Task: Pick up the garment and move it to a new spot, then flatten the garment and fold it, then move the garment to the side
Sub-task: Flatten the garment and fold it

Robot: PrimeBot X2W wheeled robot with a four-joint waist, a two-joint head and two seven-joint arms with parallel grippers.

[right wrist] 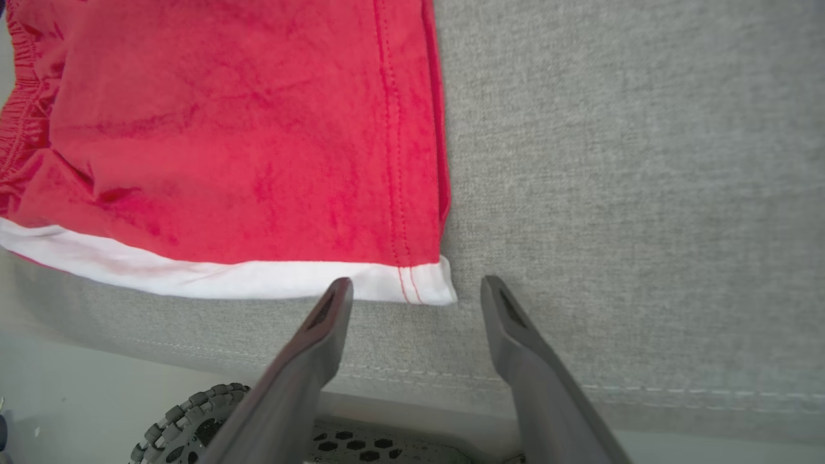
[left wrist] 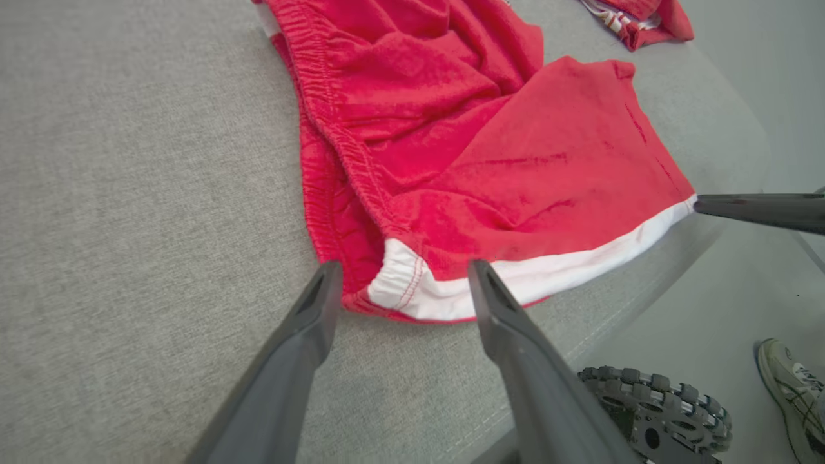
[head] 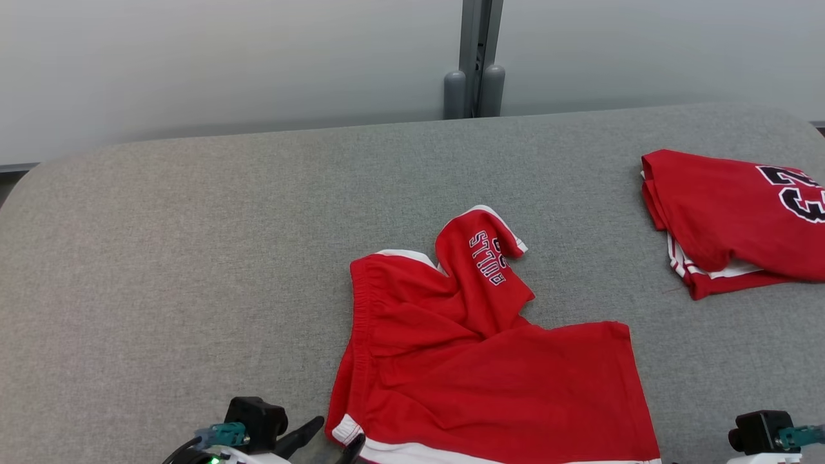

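Red shorts [head: 477,361] with white trim lie rumpled on the grey padded table [head: 161,258], one leg folded up to show "BULLS" lettering. In the head view my left gripper [head: 336,437] sits at the shorts' near left corner. The left wrist view shows the left gripper [left wrist: 405,274] open, its fingers straddling the white-trimmed corner of the shorts [left wrist: 451,161] just above the cloth. My right gripper [right wrist: 416,287] is open too, at the near right corner of the white hem [right wrist: 258,277], with nothing pinched. One right finger [left wrist: 760,211] touches the hem's end in the left wrist view.
A folded red jersey [head: 728,219] with a dark number lies at the table's right. The table's front edge [right wrist: 451,380] runs just under both grippers, with the robot's wheel [left wrist: 651,412] below it. A person's shoe [left wrist: 789,386] stands on the floor. A grey post [head: 477,58] rises behind the table.
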